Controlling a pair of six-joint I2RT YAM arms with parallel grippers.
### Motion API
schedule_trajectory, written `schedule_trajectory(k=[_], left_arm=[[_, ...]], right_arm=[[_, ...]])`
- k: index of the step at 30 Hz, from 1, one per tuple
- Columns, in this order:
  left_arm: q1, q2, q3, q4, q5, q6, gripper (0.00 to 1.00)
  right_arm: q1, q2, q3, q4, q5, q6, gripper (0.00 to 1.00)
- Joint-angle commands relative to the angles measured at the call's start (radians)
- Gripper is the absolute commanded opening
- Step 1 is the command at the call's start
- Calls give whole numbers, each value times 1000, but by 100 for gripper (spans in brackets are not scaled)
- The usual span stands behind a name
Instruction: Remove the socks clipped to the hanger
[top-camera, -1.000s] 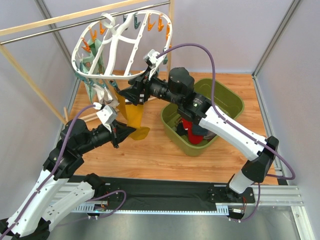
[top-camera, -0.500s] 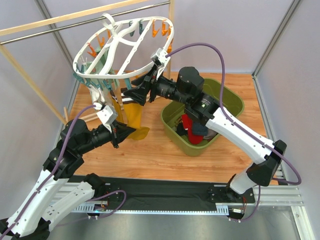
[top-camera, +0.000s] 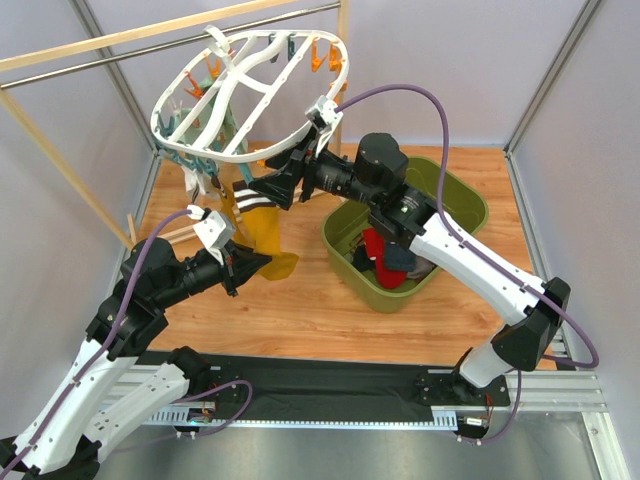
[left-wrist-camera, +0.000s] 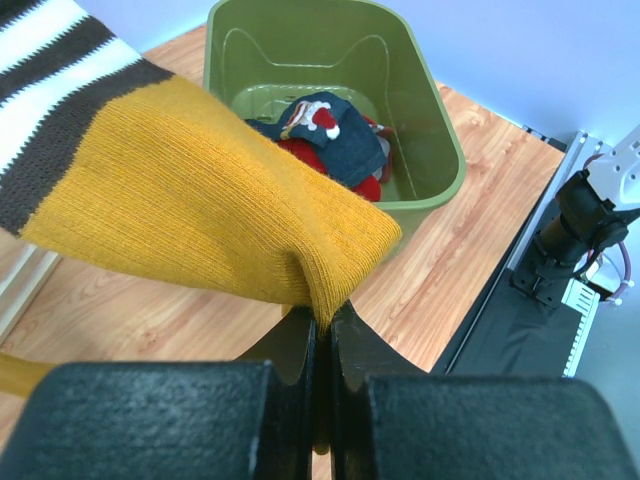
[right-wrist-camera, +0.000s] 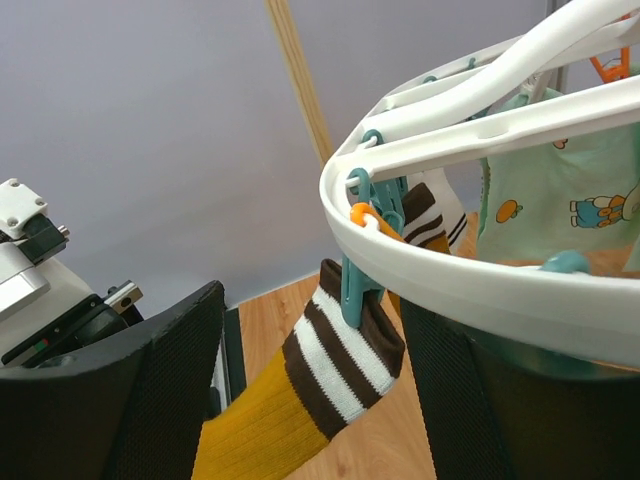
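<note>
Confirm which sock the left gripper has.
The mustard sock with the brown-and-white striped cuff, pinched at its yellow end by the left gripper. The mint printed sock hangs untouched; the red sock lies in the bin.

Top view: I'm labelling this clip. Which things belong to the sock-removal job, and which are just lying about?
Job: hanger; yellow sock; mint sock; teal clip; left gripper, shut on the yellow sock; right gripper, open; bin.
Lying about: wooden rail; black mat.
</note>
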Motion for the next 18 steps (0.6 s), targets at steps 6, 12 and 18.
schedule_trajectory(k=[6,12,18], left_arm=[[2,0,39,31,18,21,0],[2,0,47,19,18,31,0],[2,2,53,14,27,34,0]], right_arm=[[-6,61,27,101,-29,108,74],[-3,37,-37,178,-20,142,72],[-1,-14,-71,149,11,128,61]])
